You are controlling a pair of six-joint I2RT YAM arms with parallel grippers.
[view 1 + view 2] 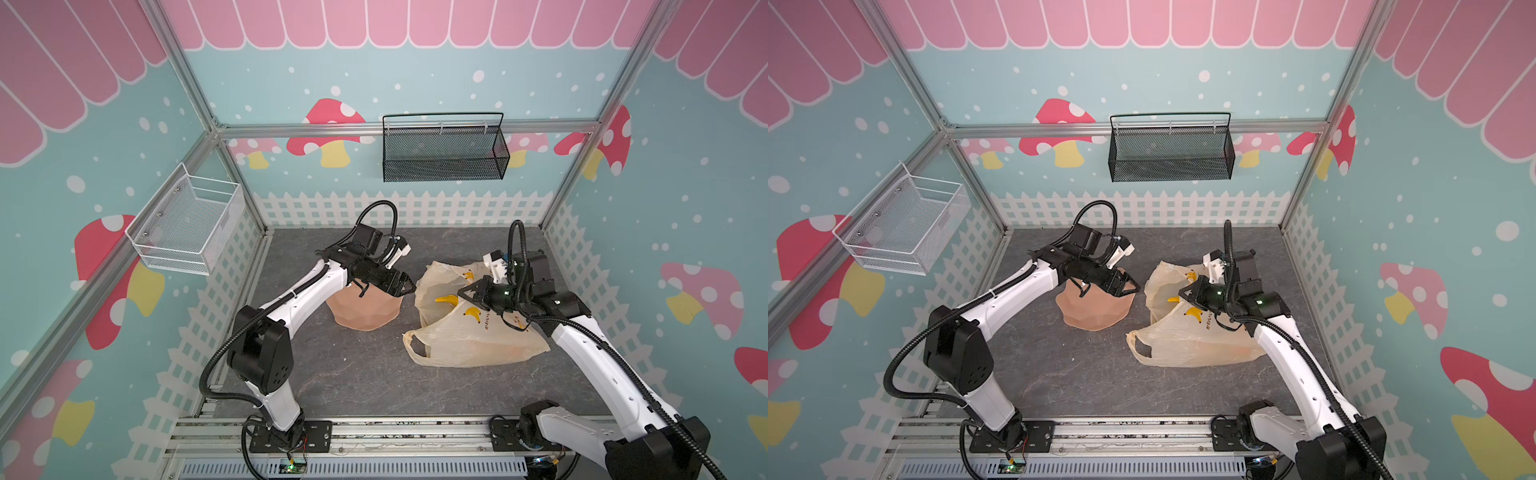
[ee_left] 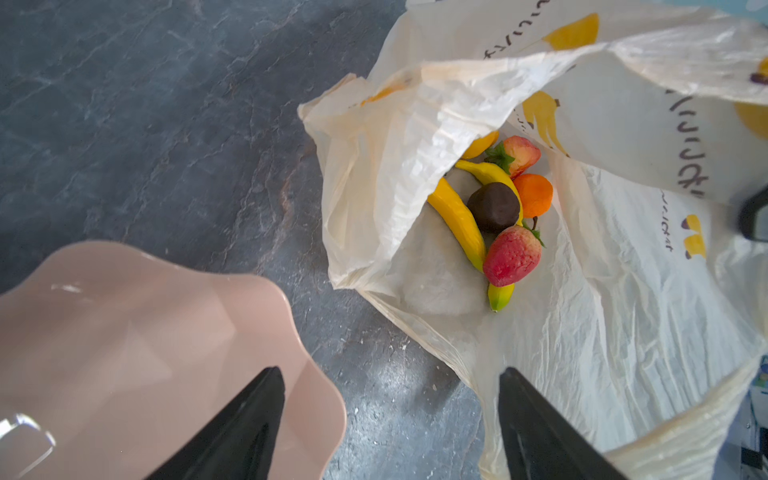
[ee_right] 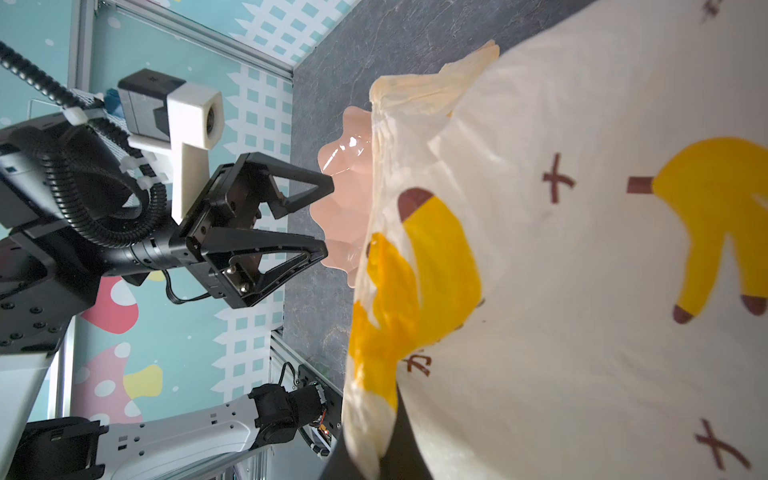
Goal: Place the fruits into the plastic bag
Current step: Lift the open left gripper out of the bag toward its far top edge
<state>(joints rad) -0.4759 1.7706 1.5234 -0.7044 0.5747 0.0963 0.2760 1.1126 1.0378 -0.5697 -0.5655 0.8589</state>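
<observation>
Straight down the left wrist view into the plastic bag — and the fruits are in there. They sit in a tight cluster on the bag's lower layer, just inside the mouth. A red strawberry is at the front and a second strawberry at the back. The dark piece sits in the middle, touching the round orange. A long banana lies along the cluster's edge, and a curved banana wraps round the dark piece. One more yellow-orange piece is half hidden under a fold; which fruit it is I can't tell.

In both top views the bag lies on the right of the grey tabletop. The right gripper has its fingers closed on the upper layer at the mouth, holding it up off the lower one.

Near the bag but apart from it sits the peach-pink dish — the part of its inside that shows is plain glossy pink. The left gripper hovers over the dish's bag-side rim, fingers spread wide with nothing between them.

A white wire basket hangs on the left wall and a black mesh basket on the back wall.
</observation>
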